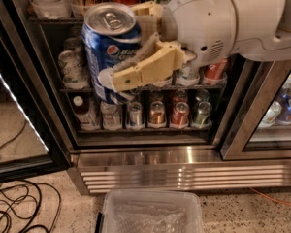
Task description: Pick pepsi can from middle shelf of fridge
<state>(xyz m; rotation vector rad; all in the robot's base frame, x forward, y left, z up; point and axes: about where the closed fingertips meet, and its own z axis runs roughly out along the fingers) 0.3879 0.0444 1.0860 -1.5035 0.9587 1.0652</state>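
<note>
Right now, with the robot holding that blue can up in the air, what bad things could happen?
The gripper, out in front of the fridge, is shut on the pepsi can with one finger slanting across its side. If that hold slips, the can could drop onto the hard floor or the clear bin below. Swinging it sideways might knock the fridge's steel frame.
</note>
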